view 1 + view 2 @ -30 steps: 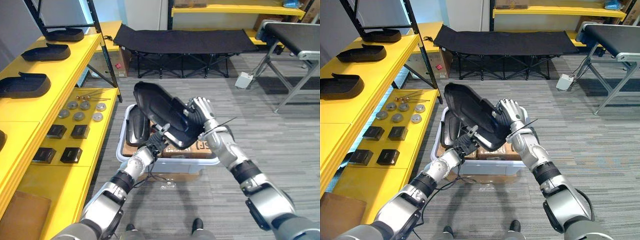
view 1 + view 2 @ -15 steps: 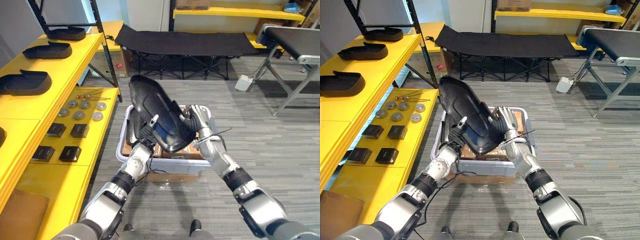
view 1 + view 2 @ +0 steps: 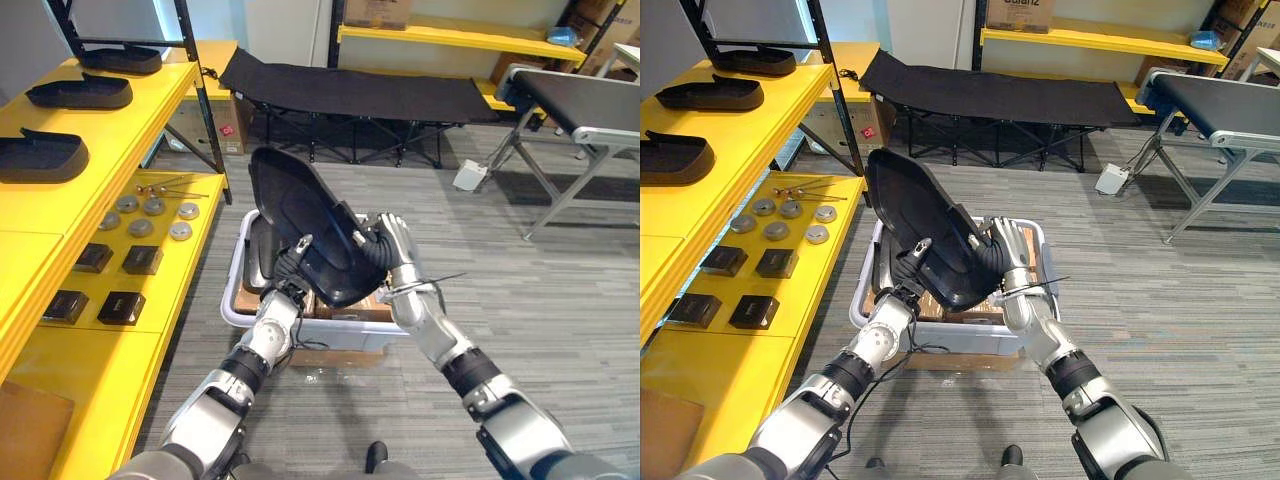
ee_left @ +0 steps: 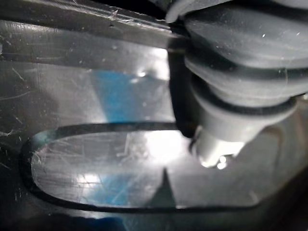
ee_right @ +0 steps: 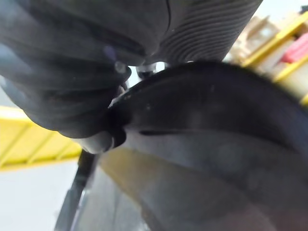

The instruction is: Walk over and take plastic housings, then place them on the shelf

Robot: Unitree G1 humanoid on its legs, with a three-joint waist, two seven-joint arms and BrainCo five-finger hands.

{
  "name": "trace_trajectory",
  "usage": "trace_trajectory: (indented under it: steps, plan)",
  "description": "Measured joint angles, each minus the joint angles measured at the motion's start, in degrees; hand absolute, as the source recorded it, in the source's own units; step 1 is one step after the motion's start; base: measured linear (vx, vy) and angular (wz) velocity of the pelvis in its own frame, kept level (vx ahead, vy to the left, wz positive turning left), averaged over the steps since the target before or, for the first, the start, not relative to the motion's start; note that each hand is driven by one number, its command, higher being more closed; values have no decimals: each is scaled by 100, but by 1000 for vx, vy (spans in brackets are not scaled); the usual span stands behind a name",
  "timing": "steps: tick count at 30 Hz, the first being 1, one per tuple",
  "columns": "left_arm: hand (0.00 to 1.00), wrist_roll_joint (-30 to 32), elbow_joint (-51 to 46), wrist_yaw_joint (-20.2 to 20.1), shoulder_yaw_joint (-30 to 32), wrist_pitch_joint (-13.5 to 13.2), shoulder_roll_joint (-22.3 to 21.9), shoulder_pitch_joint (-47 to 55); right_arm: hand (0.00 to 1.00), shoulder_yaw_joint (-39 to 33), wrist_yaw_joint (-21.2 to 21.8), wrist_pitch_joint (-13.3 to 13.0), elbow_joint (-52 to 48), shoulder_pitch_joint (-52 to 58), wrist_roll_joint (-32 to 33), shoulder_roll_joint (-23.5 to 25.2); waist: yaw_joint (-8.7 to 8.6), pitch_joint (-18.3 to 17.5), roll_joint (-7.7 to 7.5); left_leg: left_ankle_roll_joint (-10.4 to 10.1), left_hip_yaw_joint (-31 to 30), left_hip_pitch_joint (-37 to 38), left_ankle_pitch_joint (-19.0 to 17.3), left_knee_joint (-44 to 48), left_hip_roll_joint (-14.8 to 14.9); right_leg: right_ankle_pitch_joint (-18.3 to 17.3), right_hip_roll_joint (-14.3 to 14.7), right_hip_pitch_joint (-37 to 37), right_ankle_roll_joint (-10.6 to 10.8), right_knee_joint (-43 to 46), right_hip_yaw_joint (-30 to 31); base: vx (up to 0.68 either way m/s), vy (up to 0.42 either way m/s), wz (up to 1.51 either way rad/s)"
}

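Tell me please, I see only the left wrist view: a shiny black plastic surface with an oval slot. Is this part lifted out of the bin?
Observer: Yes. The large black plastic housing is held tilted above the grey plastic bin.
Operator: Does only the left hand carry it?
Observer: No. The right hand has its fingers curled on the housing's far edge, opposite the left hand.
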Motion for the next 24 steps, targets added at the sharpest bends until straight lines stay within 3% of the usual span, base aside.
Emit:
trace_trajectory:
  steps: [4,6,9,13,18,19,24]
  plan:
    - [100,675,-759,-45,27,-422,-32,579,0,-47,-318,-327,-552,556,95,33,3,-2,-3,0,-2,1,0,-45,-11,2,-3,5,4,-36,-12,0,0,0]
    - [100,990,-1062,-11,79,-513,-33,801,0,-72,-371,-350,-811,805,96,42,15,-2,-3,1,-14,-2,0,-50,-17,2,-7,11,5,-41,-23,4,5,2]
    - [100,1489,-1603,304,183,-614,-35,1171,0,-80,-368,-365,-1118,1141,134,38,7,-5,-7,1,-144,-2,0,-54,-24,0,-8,119,7,-97,-140,-1,4,16]
    - [100,2266,-2000,849,449,-618,-163,1482,0,-88,-351,-662,-1731,1638,901,139,73,-13,-17,0,-192,3,0,-73,-28,-6,-1,173,12,-128,-198,-7,2,9]
    - [100,4076,-2314,2163,1063,-693,-390,1824,0,-300,-250,-1452,-3024,1933,1588,427,23,-95,25,-16,-146,14,43,-182,-38,-8,0,88,11,-127,-196,-12,8,-5]
    - [100,4854,-2334,2656,1276,-732,-469,1983,0,-442,-128,-1542,-3256,2005,1930,442,3,-194,48,-16,-148,17,44,-183,-40,-7,2,87,12,-127,-196,0,0,0]
    - [100,6783,-2807,4169,2108,-744,-539,2359,0,-988,393,-1538,-3591,2734,3097,468,-16,-318,123,-17,-131,76,45,-246,-49,-10,2,102,14,-127,-185,-1,5,-1]
